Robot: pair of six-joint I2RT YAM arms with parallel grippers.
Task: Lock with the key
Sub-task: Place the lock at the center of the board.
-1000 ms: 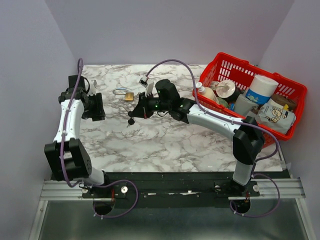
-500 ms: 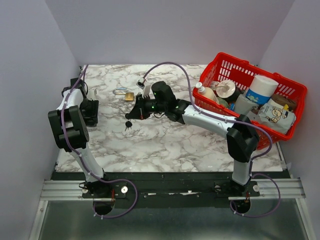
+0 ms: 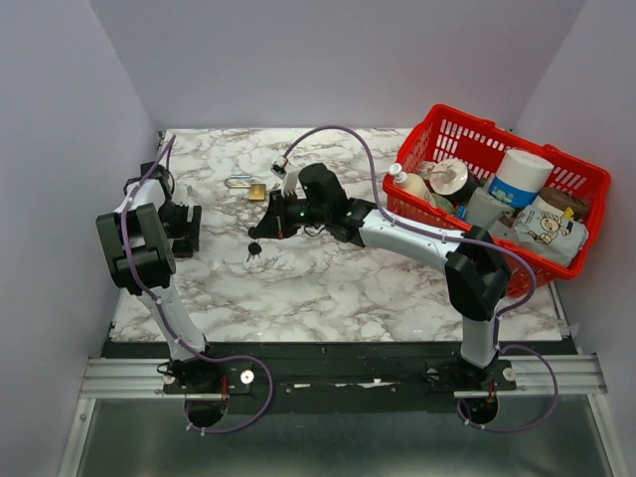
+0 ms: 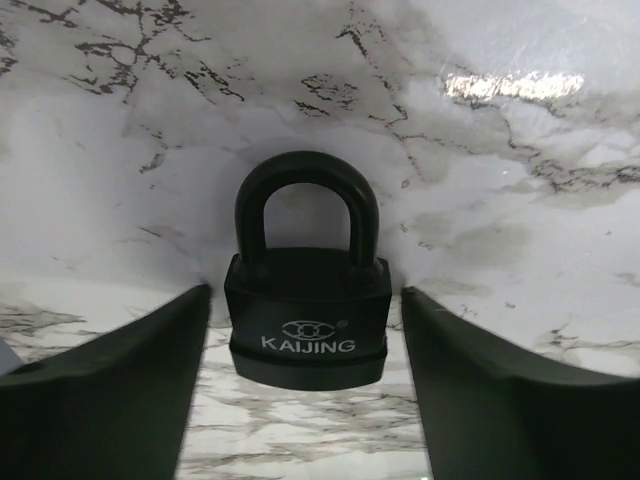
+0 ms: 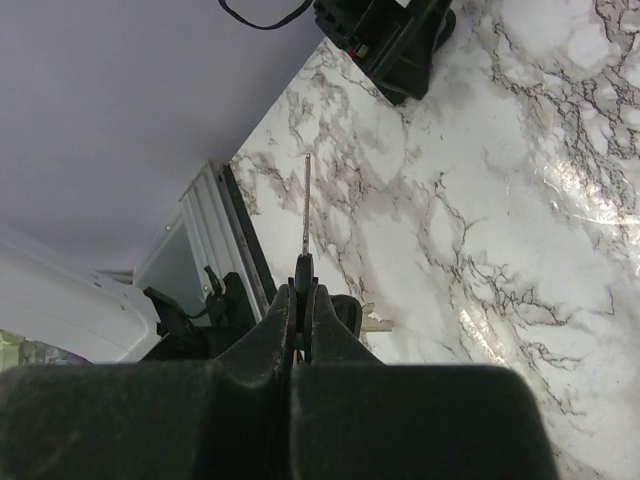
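One black padlock (image 4: 305, 310) on marble-veined tabletop (image 3: 328, 288), lilac walls (image 3: 348, 60), red basket (image 3: 467, 127)

The worktop (image 4: 520, 200) has a white and grey marble pattern. It is smooth and glossy, with bright spots of reflected light. The black padlock (image 4: 306, 315) looks matt and smooth, with white printed letters on its body. The left fingers (image 4: 100, 400) are dull black, like plastic. The key (image 5: 305, 210) has a thin metal blade. The basket (image 3: 467, 129) is a red plastic lattice. The small padlock (image 3: 256, 192) looks like brass.
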